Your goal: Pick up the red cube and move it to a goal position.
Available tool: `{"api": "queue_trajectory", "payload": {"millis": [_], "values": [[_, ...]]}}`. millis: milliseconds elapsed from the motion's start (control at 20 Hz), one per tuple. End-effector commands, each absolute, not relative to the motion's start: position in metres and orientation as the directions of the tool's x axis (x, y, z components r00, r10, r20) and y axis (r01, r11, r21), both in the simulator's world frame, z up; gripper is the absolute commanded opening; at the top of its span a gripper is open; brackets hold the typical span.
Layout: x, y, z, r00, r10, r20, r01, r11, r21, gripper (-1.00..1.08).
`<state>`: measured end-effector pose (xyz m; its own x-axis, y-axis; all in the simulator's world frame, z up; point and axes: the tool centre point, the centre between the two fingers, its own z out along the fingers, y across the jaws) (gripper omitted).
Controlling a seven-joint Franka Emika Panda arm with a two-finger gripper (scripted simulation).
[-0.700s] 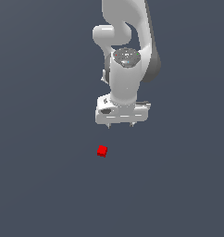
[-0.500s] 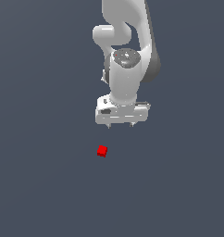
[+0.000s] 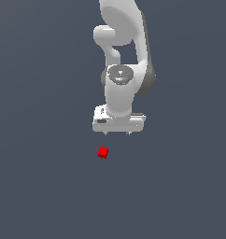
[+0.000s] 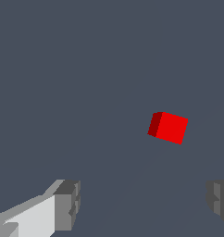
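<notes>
Hovering with fingers spread wide and empty, gripper well apart from red cube, resting alone on dark floor, probably just ahead of the fingertips

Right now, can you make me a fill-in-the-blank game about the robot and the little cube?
1. The cube on the floor is colored ____.
2. The gripper has its fingers spread ____, with nothing between them.
3. The gripper is not ____ the cube; there is a gap between them.
4. In the exterior view, the cube sits a little to the ____ of the gripper.

Missing words: red; open; touching; left
</notes>
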<state>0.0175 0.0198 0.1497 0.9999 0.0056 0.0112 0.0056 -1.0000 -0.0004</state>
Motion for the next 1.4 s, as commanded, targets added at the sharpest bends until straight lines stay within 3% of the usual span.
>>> {"api": "queue_trajectory", "payload": {"millis": [0, 550, 1100, 1150, 1350], "values": [[0.022, 0.011, 0.133, 1.000, -0.030, 0.009, -0.030, -1.000, 0.001, 1.00], [0.044, -0.034, 0.048, 0.977, -0.212, 0.003, -0.212, -0.977, 0.002, 1.00], [0.051, -0.050, 0.020, 0.962, -0.273, 0.000, -0.273, -0.962, 0.000, 1.00], [0.051, -0.050, 0.020, 0.962, -0.273, 0.000, -0.273, -0.962, 0.000, -1.00], [0.051, -0.050, 0.020, 0.962, -0.273, 0.000, -0.273, -0.962, 0.000, -1.00]]}}
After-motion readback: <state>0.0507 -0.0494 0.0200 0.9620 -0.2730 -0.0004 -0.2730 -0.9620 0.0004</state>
